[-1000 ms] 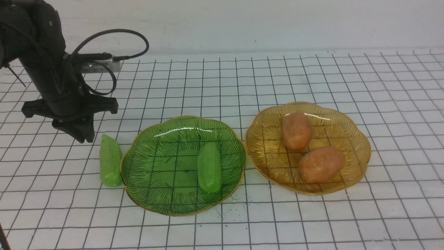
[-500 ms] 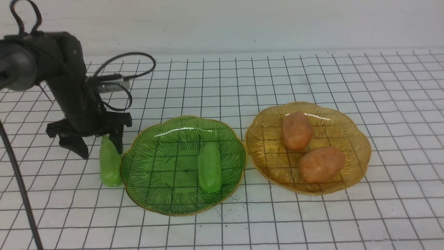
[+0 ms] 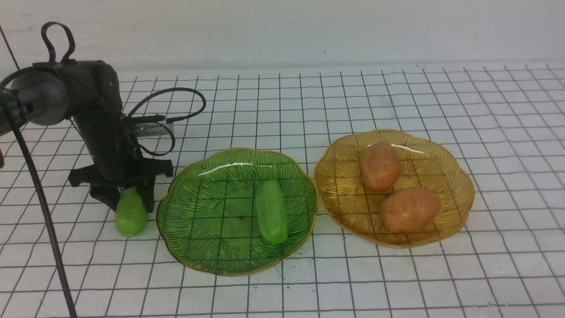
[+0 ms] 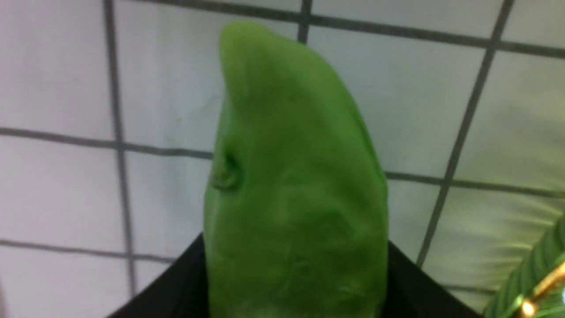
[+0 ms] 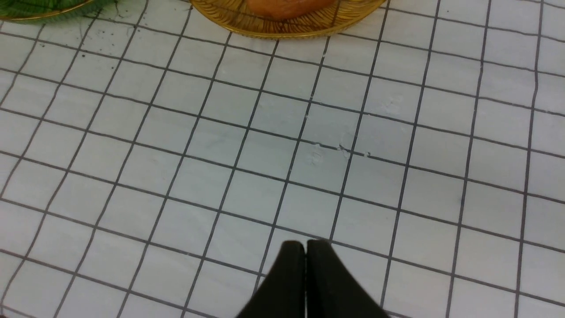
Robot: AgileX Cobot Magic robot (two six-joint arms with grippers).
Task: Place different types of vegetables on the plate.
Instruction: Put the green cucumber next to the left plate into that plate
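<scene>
In the front view my left gripper [image 3: 128, 204] straddles a light-green cucumber [image 3: 130, 214] just left of the green plate [image 3: 176, 179], with a finger on each side of it. The left wrist view shows this cucumber [image 4: 291, 176] filling the gap between the black fingers [image 4: 410, 282], its tip pointing away over the grid mat. A second cucumber [image 3: 271, 212] lies in the green plate. Two orange-brown potatoes [image 3: 379, 165] [image 3: 410, 210] lie in the amber plate [image 3: 459, 176]. My right gripper [image 5: 305, 248] is shut and empty above the mat, seen only in the right wrist view.
The two plates touch side by side on a white mat with a black grid. The green plate's gold rim [image 4: 538, 282] is close beside the held cucumber. The amber plate's near rim [image 5: 282, 28] lies ahead of the right gripper. A cable [image 3: 176, 117] loops from the left arm.
My left arm came down and to the right, over the loose cucumber, and its fingers closed around it. The cucumber shifted a little left and tilted. The plates were nudged slightly right.
</scene>
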